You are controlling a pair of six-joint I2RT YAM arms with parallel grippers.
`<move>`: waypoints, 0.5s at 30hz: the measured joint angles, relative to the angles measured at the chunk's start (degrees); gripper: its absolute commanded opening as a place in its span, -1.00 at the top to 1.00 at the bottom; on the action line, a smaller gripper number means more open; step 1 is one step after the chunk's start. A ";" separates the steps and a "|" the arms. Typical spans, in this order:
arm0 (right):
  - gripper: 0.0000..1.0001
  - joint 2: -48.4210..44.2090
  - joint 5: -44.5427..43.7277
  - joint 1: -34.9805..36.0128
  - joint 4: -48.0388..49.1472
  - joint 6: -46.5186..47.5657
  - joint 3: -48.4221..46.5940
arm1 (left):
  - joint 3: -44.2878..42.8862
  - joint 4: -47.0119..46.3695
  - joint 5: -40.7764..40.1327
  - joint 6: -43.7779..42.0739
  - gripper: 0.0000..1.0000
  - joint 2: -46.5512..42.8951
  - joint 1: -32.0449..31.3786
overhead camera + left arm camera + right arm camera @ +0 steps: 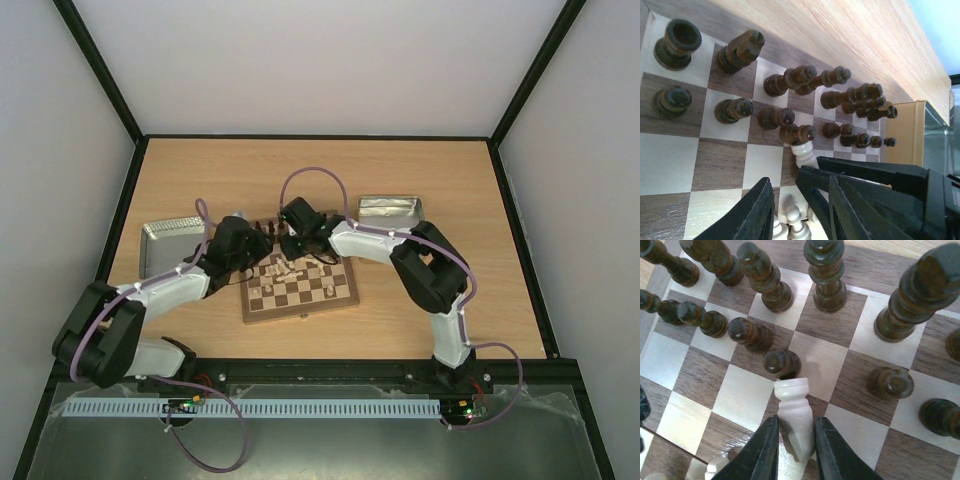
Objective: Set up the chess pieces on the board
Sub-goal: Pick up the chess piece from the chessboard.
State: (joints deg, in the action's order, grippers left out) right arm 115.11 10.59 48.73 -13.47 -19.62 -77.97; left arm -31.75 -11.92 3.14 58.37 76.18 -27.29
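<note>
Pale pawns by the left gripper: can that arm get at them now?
Probably yes: the pawns lie between the left gripper's parted fingers; the right gripper, clamping a pale piece, crowds close beside.

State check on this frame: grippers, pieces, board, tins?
right gripper: shut on the pale piece
pale piece: held tilted over the board, beside a dark pawn
left gripper: jaws apart, nothing visibly gripped
dark pieces: upright in two rows on the board
pale pawns: on the board by the left gripper
board: lying flat on the table
left tin: open
right tin: open
</note>
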 measured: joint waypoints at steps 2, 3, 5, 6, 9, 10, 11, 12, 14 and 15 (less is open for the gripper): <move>0.71 0.20 -0.17 0.00 -0.04 0.33 0.00 | -0.02 -0.17 0.61 -0.07 0.34 0.98 0.00; 0.73 0.20 -0.22 0.00 -0.04 0.42 0.04 | -0.09 -0.26 0.98 -0.07 0.33 1.49 0.00; 0.76 0.20 -0.33 0.00 0.09 0.76 0.11 | -0.17 -0.74 1.70 -0.09 0.32 2.73 0.00; 0.77 0.20 -0.35 0.00 0.13 0.96 0.15 | -0.24 -0.90 2.05 -0.11 0.32 3.30 0.00; 0.79 0.20 -0.39 0.00 0.37 1.29 0.17 | -0.44 -1.84 3.21 -0.17 0.32 4.85 0.00; 0.80 0.17 -0.37 0.00 0.55 1.40 0.28 | -0.57 -2.38 3.78 -0.20 0.32 5.35 0.00; 0.81 0.11 -0.37 0.00 0.74 1.49 0.44 | -0.74 -2.89 4.24 -0.20 0.33 5.81 0.00; 0.82 0.07 -0.35 0.00 0.98 1.62 0.61 | -0.98 -3.76 4.81 -0.22 0.35 6.40 0.00; 0.84 -0.04 -0.26 0.00 1.33 1.92 0.87 | -1.29 -5.42 5.55 -0.11 0.40 7.37 0.00; 0.85 -0.13 -0.20 0.00 1.49 2.19 1.01 | -1.36 -6.05 5.77 0.00 0.46 7.72 0.00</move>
State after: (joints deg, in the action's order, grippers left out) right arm 114.98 10.39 48.73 -11.99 -17.43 -76.97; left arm -33.10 -17.98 8.91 58.37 83.90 -27.29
